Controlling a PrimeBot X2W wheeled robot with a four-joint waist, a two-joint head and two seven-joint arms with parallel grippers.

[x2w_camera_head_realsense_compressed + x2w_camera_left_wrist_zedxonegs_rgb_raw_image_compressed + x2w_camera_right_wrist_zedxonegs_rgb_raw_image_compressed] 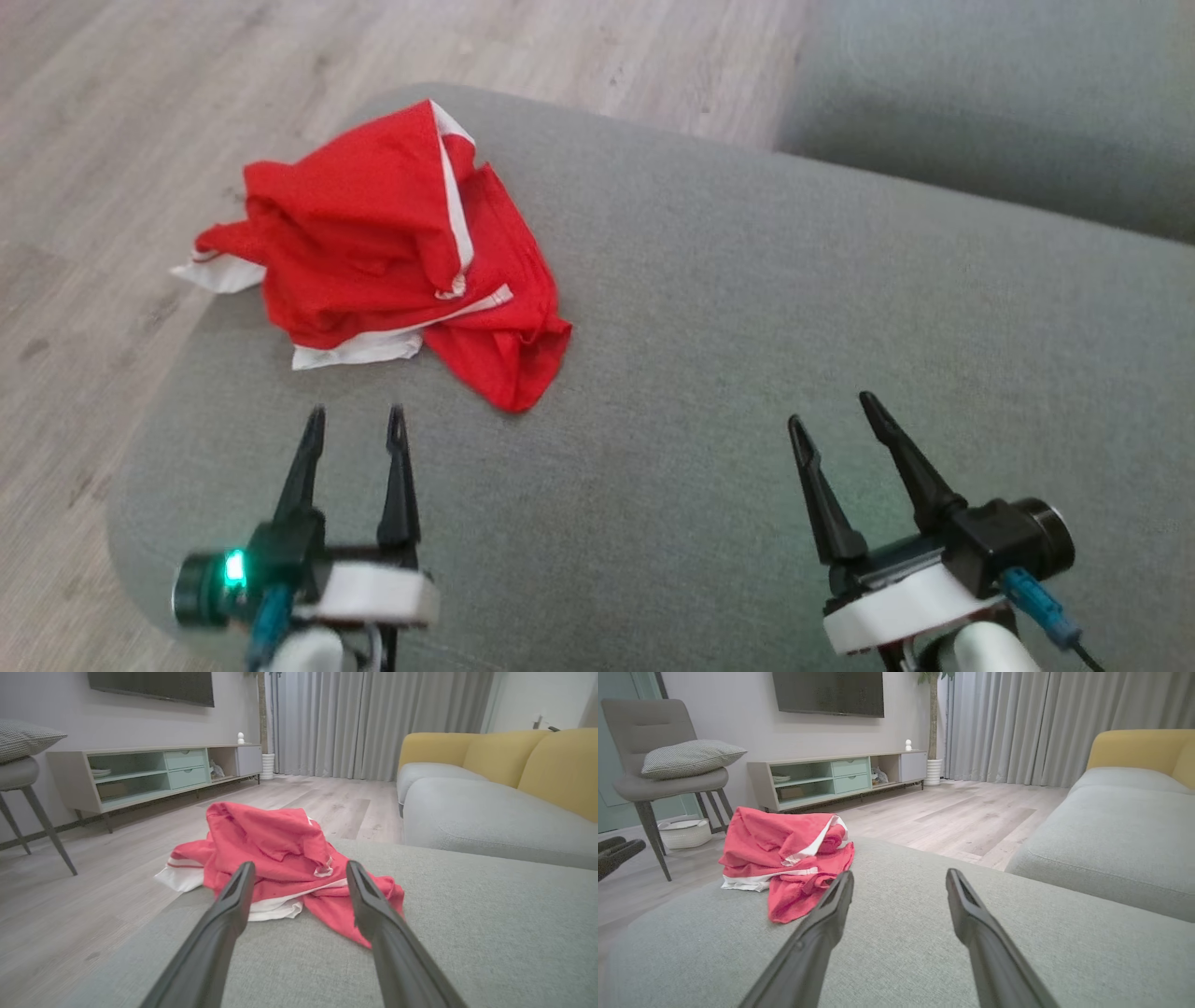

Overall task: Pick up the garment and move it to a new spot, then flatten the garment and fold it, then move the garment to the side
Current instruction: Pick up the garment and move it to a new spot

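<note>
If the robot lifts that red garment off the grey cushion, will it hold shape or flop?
Probably flop: the garment lies crumpled in soft folds, so it should drape. It looks thin, likely light. Its white edge overhangs the cushion; a push might slide it off.

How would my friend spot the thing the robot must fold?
Look at the big grey cushion before the robot. Near its far left edge lies a crumpled garment. It is bright red with white bands, unlike the plain grey around it.

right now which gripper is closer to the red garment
The left gripper: it sits just short of the red garment, while the right gripper is far off over bare grey cushion.
</note>
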